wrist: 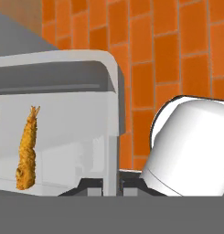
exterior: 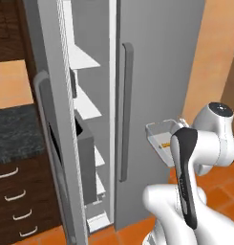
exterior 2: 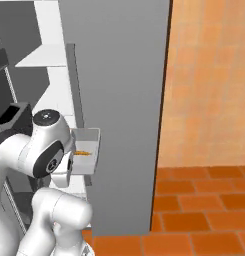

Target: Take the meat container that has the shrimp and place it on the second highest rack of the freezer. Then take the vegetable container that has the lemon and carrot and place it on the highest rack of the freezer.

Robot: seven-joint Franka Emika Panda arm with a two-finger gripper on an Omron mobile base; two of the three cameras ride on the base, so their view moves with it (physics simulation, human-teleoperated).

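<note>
Beside the closed right door of the freezer, the arm holds a clear meat container in the air, well above the orange tiled floor. The tool is pinched narrow on the container's side wall, its two dark tips meeting at the rim in the hand view. Inside the container lies the shrimp, a thin orange piece stretched along the tray bottom.

Between the container and the shelves stands the closed grey door with its long bar handle. The left door hangs open, edge-on to the camera, and blocks part of the opening. Behind it the white interior shows the highest rack and below it the second highest rack, with lower shelves further down. Whether anything lies on these shelves I cannot tell.

From the left base view a dark stone desk with brown drawers sits left of the freezer. From the right base view the container appears close against the grey door face, the shrimp a small orange streak, and a tan wall rises to the right.
</note>
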